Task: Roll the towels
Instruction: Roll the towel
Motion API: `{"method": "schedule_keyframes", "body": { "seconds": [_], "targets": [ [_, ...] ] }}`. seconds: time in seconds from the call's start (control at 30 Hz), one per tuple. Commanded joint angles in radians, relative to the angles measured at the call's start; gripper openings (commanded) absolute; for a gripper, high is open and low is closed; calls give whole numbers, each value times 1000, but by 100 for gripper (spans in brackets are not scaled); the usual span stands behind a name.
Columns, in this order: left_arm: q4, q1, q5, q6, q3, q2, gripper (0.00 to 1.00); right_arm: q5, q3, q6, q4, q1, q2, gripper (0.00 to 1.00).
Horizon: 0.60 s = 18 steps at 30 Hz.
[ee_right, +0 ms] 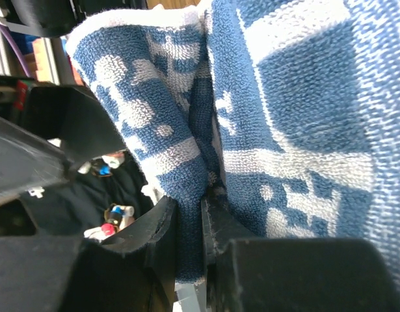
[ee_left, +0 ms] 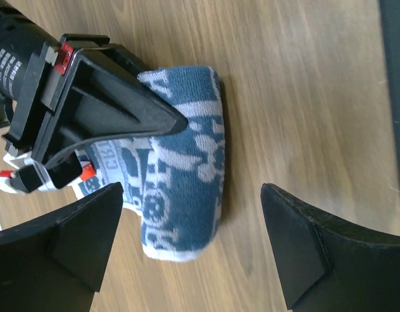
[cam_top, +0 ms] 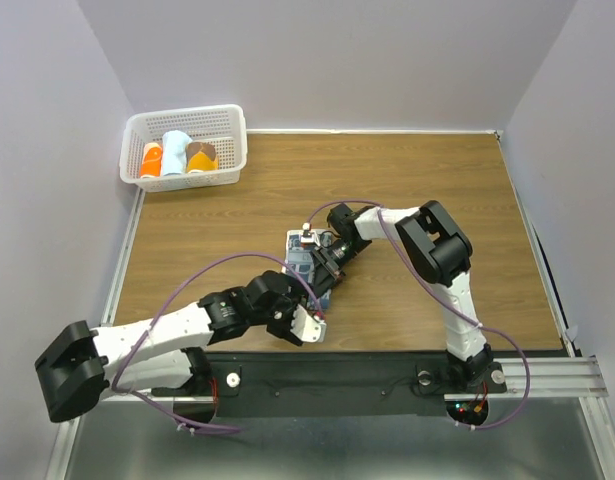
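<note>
The navy-blue towel (cam_top: 305,262) with pale square motifs lies partly rolled at the middle of the table. In the left wrist view the towel (ee_left: 186,162) is a fat roll on the wood. My right gripper (cam_top: 325,262) is shut on a fold of the towel (ee_right: 186,195); its fingers (ee_right: 219,227) pinch the cloth tight. My left gripper (cam_top: 305,322) is open and empty just in front of the roll, its fingertips (ee_left: 291,227) spread wide either side of the roll's near end, not touching it.
A white basket (cam_top: 137,150) at the back left holds rolled towels in orange, pale blue and brown. Bare wood lies right of the roll (ee_left: 304,97). The table's black front rail (cam_top: 367,365) is close to my left gripper.
</note>
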Motion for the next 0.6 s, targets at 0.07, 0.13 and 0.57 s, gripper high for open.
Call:
{"method": "schedule_keyframes", "body": {
  "seconds": [0.07, 0.13, 0.57],
  "targets": [
    [188, -36, -100, 61, -18, 123, 89, 89, 20, -24, -23, -4, 49, 22],
    [203, -36, -121, 74, -12, 155, 81, 88, 20, -24, -28, -6, 53, 22],
    [67, -1, -85, -24, 27, 307, 32, 86, 26, -21, -50, -44, 52, 37]
  ]
}}
